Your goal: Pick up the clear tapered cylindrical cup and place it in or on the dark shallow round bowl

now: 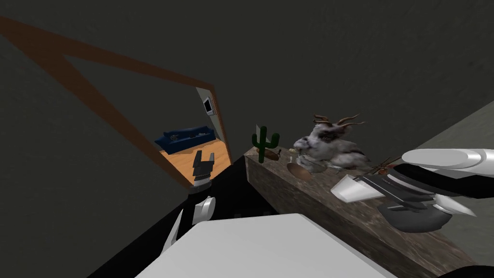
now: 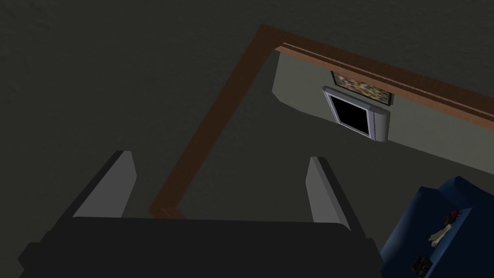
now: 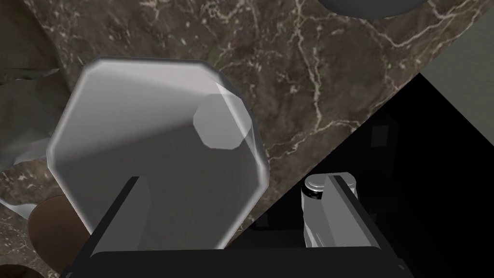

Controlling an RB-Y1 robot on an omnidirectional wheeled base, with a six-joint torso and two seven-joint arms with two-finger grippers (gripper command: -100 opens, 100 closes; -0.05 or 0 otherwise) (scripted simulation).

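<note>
The cup (image 1: 352,189), pale and see-through, lies tipped on its side over the marbled counter (image 1: 308,202). My right gripper (image 1: 370,184) is right behind it. In the right wrist view the cup (image 3: 154,145) covers one finger, which shows through its wall. The other finger (image 3: 337,207) stands well apart, past the counter's edge. The right gripper (image 3: 235,177) is open and does not clamp the cup. The dark round bowl (image 1: 410,219) sits on the counter under my right wrist, and its rim (image 3: 371,6) shows beyond the cup. My left gripper (image 1: 203,159) hangs open off to the left (image 2: 219,157).
On the counter beyond the cup stand a green cactus (image 1: 263,141), a grey furry antlered figure (image 1: 328,145) and a brown plate (image 1: 299,171). A black area lies in front of the counter. A doorway on the left opens onto a blue sofa (image 1: 185,136).
</note>
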